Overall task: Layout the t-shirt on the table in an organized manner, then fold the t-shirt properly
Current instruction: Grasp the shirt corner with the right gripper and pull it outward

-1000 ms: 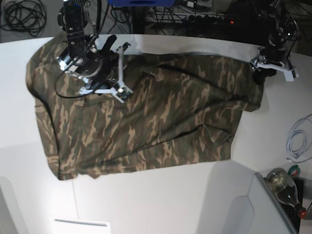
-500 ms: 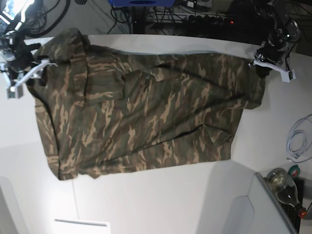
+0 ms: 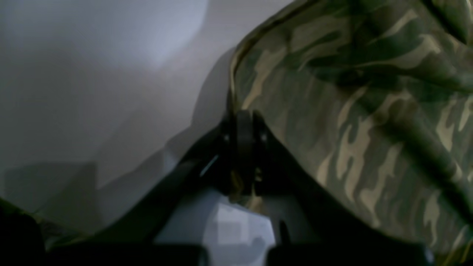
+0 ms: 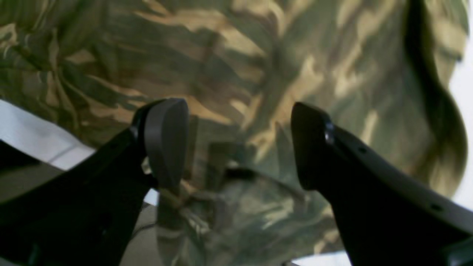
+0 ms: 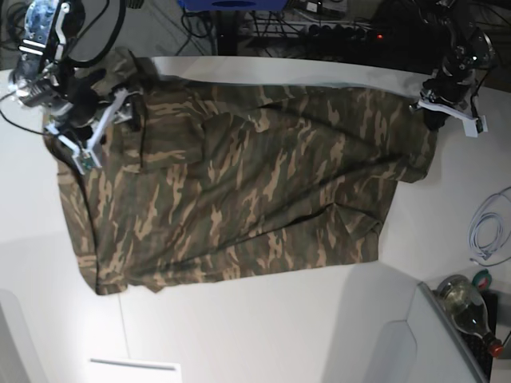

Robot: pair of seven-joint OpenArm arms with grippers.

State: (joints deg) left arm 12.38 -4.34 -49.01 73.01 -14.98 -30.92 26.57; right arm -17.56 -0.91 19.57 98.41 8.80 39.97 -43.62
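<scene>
Left claw [image 3: 244, 147] pinches the t-shirt [image 5: 239, 191] hem, its corner hidden; right claw [image 4: 236, 144] gapes above blurred cloth.

Item count, as visible:

- T-shirt [image 5: 239, 191]: one, camouflage print, spread across the middle of the bench.
- Bench [image 5: 263, 327]: one, white.
- Claws: two. Left claw [image 5: 435, 112] is at the far right corner of the shirt; right claw [image 5: 88, 128] is over the far left part of the shirt.
- White cable [image 5: 489, 227]: one coil, at the right edge.
- Glass bottle [image 5: 471, 307]: one, beyond the near right corner.
</scene>
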